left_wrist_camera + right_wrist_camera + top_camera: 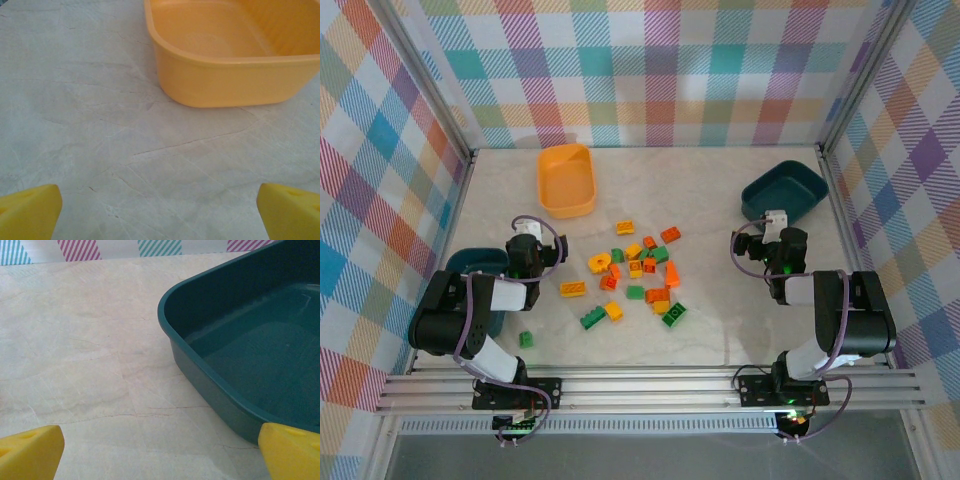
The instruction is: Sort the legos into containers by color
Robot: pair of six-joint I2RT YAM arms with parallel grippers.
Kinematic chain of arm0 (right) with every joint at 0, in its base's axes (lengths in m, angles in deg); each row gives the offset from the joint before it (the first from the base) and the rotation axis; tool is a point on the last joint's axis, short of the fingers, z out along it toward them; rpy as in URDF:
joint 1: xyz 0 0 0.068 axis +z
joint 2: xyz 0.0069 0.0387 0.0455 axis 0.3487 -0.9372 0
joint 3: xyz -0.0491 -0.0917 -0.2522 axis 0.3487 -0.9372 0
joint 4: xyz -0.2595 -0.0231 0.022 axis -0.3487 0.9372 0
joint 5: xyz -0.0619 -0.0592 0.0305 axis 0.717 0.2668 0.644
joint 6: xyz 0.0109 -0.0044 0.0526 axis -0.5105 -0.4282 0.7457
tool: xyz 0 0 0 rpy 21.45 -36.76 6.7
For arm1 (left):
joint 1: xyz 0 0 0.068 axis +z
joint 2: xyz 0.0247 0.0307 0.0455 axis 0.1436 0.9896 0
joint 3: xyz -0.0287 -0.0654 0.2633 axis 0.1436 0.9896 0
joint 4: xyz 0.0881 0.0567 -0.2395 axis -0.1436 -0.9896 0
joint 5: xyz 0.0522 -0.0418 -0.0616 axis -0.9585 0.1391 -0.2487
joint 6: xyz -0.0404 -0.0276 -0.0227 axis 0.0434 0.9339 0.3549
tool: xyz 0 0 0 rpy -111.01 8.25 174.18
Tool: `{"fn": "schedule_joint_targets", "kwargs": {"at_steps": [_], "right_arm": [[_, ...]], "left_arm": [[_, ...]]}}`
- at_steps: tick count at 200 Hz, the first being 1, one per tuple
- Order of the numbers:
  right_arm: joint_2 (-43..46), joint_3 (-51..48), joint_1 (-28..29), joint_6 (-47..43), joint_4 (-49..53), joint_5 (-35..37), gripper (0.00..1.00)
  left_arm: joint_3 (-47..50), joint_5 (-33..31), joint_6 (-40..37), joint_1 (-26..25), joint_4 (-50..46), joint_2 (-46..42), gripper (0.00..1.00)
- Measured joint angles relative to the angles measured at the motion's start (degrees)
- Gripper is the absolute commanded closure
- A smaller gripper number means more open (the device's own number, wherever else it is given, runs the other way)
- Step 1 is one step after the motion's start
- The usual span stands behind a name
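The legos [638, 272] are found loose at the centre of the top view. Green, yellow and orange-red bricks are mixed there and many are touching. One green brick [525, 339] lies apart at the lower left. No brick is seen in a tub yet.

The yellow-orange tub [566, 180] is placed at the upper left and one teal tub [785, 190] at the upper right. A second teal tub [470, 262] at the left is partly covered by the left arm.

The left gripper [160, 215] and the right gripper [160, 455] are both held wide apart, and nothing is between the fingers.

Because the bricks are so crowded, two colours could be pinched together, or neighbours pushed away. The covered tub could probably be knocked by the arm.
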Motion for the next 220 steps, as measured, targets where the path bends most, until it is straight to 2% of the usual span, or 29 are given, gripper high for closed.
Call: {"fn": "schedule_joint_targets", "kwargs": {"at_steps": [108,119,130,142,172,187,206,220], "right_arm": [[0.00,0.00,0.00,-0.02,0.04,-0.02,0.00],[0.17,0.09,0.02,0.00,0.44,0.11,0.00],[1.66,1.55,0.39,0.02,5.57,0.94,0.00],[4.72,6.16,1.38,0.44,15.96,3.30,0.00],[9.46,27.43,2.67,4.96,38.32,8.37,0.00],[10.64,34.82,2.45,10.27,43.67,10.21,0.00],[11.72,36.04,0.76,17.22,47.50,10.43,0.00],[10.32,35.28,-0.74,20.24,50.42,9.60,0.19]], "left_arm": [[0.00,-0.09,0.00,0.00,0.02,0.00,0.00],[-0.61,-0.57,0.00,-0.04,-2.43,-0.83,0.00],[-2.84,-1.22,0.00,-0.26,-9.07,-3.32,0.00],[-6.58,-1.79,0.09,-0.59,-15.85,-7.65,0.00],[-18.73,-4.57,5.62,-1.22,-27.06,-18.27,0.00],[-26.34,-6.29,11.02,-1.27,-33.35,-20.13,0.00],[-34.10,-7.78,18.34,-0.94,-40.11,-18.53,0.00],[-36.54,-5.49,23.76,0.42,-43.23,-15.52,0.00]]}}
